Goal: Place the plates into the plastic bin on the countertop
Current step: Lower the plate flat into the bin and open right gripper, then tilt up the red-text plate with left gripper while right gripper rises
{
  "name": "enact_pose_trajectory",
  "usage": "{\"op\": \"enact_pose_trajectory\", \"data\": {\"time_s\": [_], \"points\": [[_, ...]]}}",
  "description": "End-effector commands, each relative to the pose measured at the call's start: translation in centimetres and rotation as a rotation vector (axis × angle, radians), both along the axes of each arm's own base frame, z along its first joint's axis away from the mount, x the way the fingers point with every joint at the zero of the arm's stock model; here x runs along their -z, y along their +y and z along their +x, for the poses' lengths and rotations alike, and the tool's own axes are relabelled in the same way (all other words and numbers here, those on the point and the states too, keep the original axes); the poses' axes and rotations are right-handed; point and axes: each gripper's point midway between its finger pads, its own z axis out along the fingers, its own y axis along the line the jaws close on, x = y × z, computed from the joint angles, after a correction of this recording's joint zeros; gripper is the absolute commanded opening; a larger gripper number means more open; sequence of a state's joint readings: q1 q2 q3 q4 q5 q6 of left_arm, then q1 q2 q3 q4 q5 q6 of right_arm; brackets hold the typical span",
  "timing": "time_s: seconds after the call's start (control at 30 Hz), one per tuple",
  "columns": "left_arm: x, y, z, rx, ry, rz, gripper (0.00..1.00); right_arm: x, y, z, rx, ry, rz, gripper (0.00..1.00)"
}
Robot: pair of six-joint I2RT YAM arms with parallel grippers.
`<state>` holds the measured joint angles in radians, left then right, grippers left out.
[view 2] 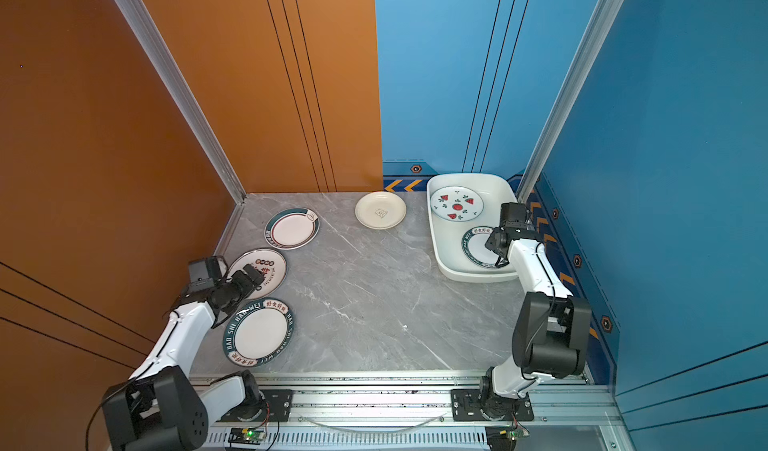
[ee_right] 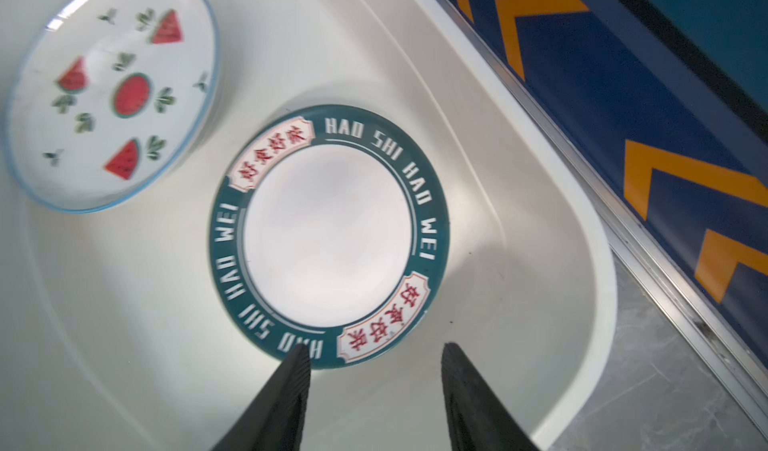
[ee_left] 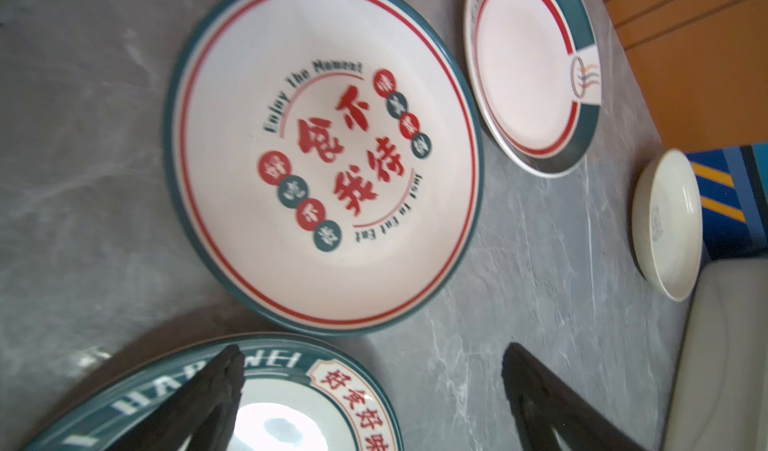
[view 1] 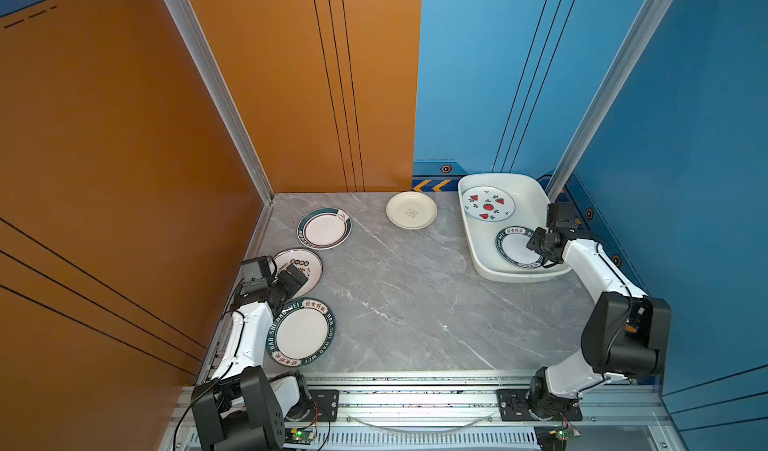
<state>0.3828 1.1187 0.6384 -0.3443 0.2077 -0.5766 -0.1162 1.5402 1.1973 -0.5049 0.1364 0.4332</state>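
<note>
Plastic bin (view 1: pixel 534 197) is found at the far right of the table (view 1: pixel 415 295), close against the blue wall. Two plates are seen inside it. The watermelon plate (view 1: pixel 488 204) is placed in the far half. A green-rimmed plate lettered HAO SHI HAO WEI, noted here as the bin lettered plate (ee_right: pixel 328 237), is laid flat in the near half, just beside the first.

Right claw (ee_right: pixel 376 349) is positioned inside the bin, over the near edge of the bin lettered plate. Its fingers are held partly apart and nothing is clamped between them. In the right wrist view one fingertip is seen overlapping the green rim; whether it touches cannot be told.

Four plates are recorded on the table outside the bin:
- cream plate (view 1: pixel 411 210) at the far side, just left of the bin and apart from it
- steam-logo plate (view 1: pixel 324 228), green-rimmed, at the far left
- red-character plate (ee_left: pixel 324 154) on the left, nearer than the steam-logo plate
- table lettered plate (view 1: pixel 301 332) at the near left, just beside the red-character plate

Left claw (ee_left: pixel 372 351) is held above the far rim of the table lettered plate. Its fingers are spread wide — one is seen over the plate's rim, the other over bare table — and nothing is gripped. Contact with the plate cannot be told. In both top views the red-character plate is partly hidden by this claw.
</note>
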Motion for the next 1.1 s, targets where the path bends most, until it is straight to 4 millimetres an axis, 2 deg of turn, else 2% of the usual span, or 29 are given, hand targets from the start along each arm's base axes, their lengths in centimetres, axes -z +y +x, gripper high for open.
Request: {"op": "enact_pose_trajectory", "data": {"time_s": [0.0,0.17,0.27,0.4,0.43,0.6,0.73,0.77,1.07], "points": [[-0.1,2.3,-0.7,-0.097,-0.013,0.024,0.98,-0.9,2.0,-0.1,-0.06,-0.013,-0.015,0.54],[1.1,4.6,-2.3,-0.199,0.031,0.055,0.99,-1.5,4.2,0.5,-0.123,-0.025,0.018,0.54],[1.9,5.3,-2.4,-0.236,0.034,0.054,0.99,-1.6,4.9,1.0,-0.139,-0.038,0.037,0.54],[3.2,5.8,-1.7,-0.257,0.038,0.041,0.99,-1.4,5.8,1.5,-0.163,-0.036,0.065,0.53],[3.1,6.2,-1.0,-0.256,0.016,0.039,1.0,-1.3,5.9,1.5,-0.166,-0.034,0.071,0.53],[4.9,6.0,0.4,-0.237,-0.001,-0.037,0.94,-1.4,6.6,1.0,-0.182,-0.037,0.069,0.53],[6.1,5.6,1.1,-0.22,-0.007,-0.077,0.88,-1.6,6.8,0.6,-0.187,-0.044,0.067,0.53],[6.3,5.5,1.2,-0.215,-0.009,-0.084,0.81,-1.6,6.7,0.5,-0.186,-0.041,0.066,0.53],[8.0,4.5,1.5,-0.174,-0.013,-0.133,0.45,-2.2,7.6,0.8,-0.201,-0.063,0.081,0.52]]}}
